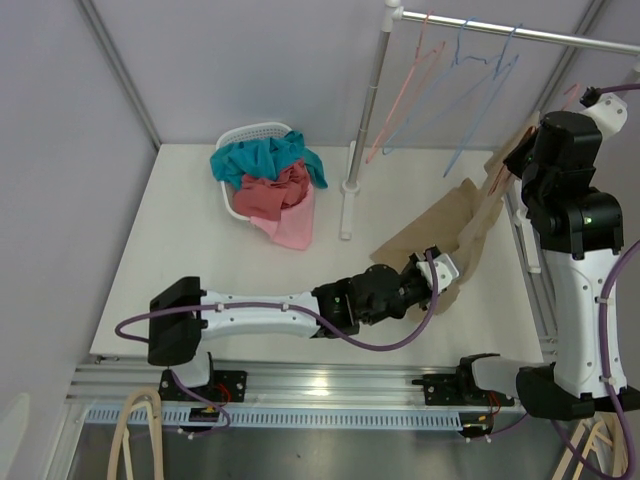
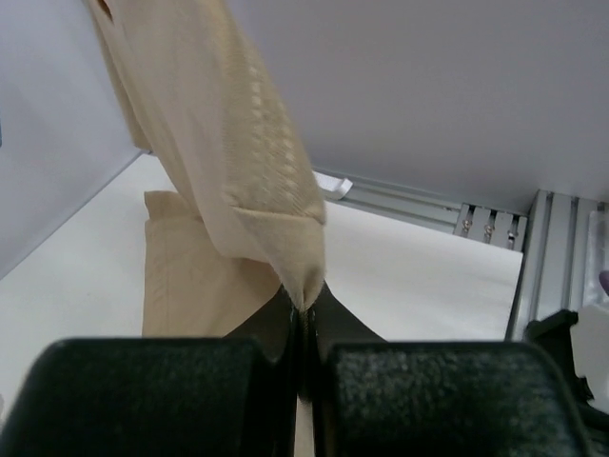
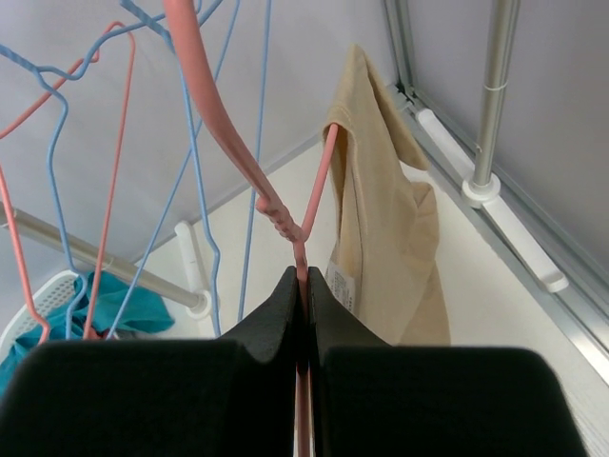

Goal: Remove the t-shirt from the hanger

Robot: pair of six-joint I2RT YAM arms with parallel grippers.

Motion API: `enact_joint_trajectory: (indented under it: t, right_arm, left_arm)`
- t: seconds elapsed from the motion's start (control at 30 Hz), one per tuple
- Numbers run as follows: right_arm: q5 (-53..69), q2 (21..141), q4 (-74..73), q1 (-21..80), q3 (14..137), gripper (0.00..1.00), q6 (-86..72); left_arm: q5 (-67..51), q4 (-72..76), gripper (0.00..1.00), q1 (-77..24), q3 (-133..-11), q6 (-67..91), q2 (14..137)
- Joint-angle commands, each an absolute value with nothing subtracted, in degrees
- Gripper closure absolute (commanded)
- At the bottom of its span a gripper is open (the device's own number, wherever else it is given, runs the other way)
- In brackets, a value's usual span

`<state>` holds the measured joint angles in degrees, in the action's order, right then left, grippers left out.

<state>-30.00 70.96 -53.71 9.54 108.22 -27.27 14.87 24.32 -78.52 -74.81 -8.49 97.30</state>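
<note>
The white counter [image 1: 200,230] is spread below both claws. A tan, finely ribbed t-shirt [image 1: 432,232] is stretched from the left claw [image 2: 303,312], whose jaws are pinched tight on a pointed corner, up towards the right claw [image 3: 303,286]. That claw is clamped on a pink hanger [image 3: 221,114], with the t-shirt draped off the far arm beyond it. The neck opening is lost among folds, and the label [image 3: 343,286] cannot be read.

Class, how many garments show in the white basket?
3: teal garment at the back, red garment central, pink garment hanging over the basket's near edge. More may lie hidden.
</note>
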Motion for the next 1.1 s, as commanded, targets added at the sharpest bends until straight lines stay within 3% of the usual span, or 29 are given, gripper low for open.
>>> enact_joint_trajectory:
  t: [0.0,0.37,0.6,0.7,0.83,1.07]
  right_arm:
    - [-33.39,71.19,-49.49,9.76,108.20,1.00,-25.93]
    - [-29.36,76.11,-48.51,3.00,111.00,1.00,-22.76]
    - [-27.16,75.85,-49.39,1.85,111.09,1.00,-22.15]
    - [-24.18,75.85,-51.76,1.67,112.75,1.00,-22.41]
    - [-14.43,73.84,-55.53,1.93,114.34,1.00,-24.52]
    - [-7.21,70.67,-62.22,3.78,116.28,1.00,-25.05]
  left_arm:
    - [17.31,23.73,0.99,-82.51,-73.57,-9.22,92.29]
    - [22.14,29.00,0.99,-94.21,-58.36,-2.73,87.62]
    - [21.70,31.55,0.99,-94.57,-55.99,-0.44,90.88]
    - [24.44,29.98,0.99,-92.74,-59.14,-0.79,92.72]
    - [15.84,16.28,0.99,-82.90,-71.08,7.27,97.37]
    - [10.29,-2.25,0.99,-70.33,-100.69,7.29,111.34]
